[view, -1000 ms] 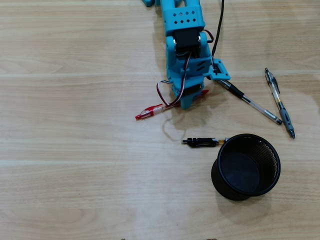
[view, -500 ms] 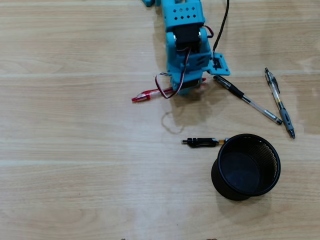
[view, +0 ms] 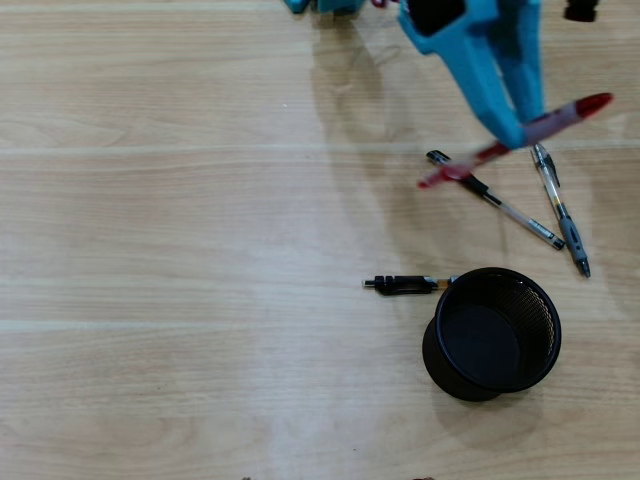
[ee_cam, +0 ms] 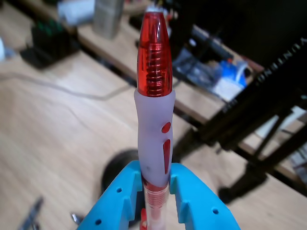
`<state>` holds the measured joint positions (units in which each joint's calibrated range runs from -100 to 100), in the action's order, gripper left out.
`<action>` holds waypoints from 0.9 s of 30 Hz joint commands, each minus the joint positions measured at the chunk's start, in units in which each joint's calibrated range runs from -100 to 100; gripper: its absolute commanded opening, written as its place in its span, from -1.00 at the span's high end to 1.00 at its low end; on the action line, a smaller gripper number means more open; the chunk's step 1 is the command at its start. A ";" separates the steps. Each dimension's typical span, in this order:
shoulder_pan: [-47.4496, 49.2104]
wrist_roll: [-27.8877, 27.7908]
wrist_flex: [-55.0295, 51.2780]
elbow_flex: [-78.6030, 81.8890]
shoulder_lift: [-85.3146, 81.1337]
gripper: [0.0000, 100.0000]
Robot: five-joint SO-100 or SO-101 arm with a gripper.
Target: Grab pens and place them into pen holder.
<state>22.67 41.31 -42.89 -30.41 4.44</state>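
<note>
I have the red and clear pen (view: 515,140) clamped crosswise in my hand (view: 515,128), lifted clear of the worktop (view: 150,220); in the wrist view the two blue fingers (ee_cam: 115,201) press on its clear barrel just below the pale rubber section, with the red tip end standing up past them. So I judge this to be the carrying step: one pen is picked up and none is in the pen holder (view: 493,333) yet, whose inside looks empty from above. In the overhead view the holder stands toward the lower right, well apart from my hand, which hangs above the two clear-barrelled pens (view: 495,200) lying at the right; the short black pen (view: 402,285) lies just left of the holder's rim, its end touching or nearly touching it. Next I should bring the pen over the mouth, tip it toward upright so one end points down into the cup, and only then let go; held level, it would likely bridge the rim. The worktop is pale wood-grain laminate. Beyond its far edge the wrist view shows a blurred, cluttered room with dark frames and boxes.
</note>
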 commanded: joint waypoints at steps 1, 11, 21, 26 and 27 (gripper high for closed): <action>2.17 8.87 30.47 3.11 7.14 0.96; 0.72 11.43 48.87 10.18 18.13 0.96; -0.81 11.33 49.64 18.42 18.89 0.78; -1.22 11.12 63.82 21.04 19.31 0.74; -1.54 11.12 66.14 21.40 19.31 0.73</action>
<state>22.25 52.74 13.52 -9.34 24.76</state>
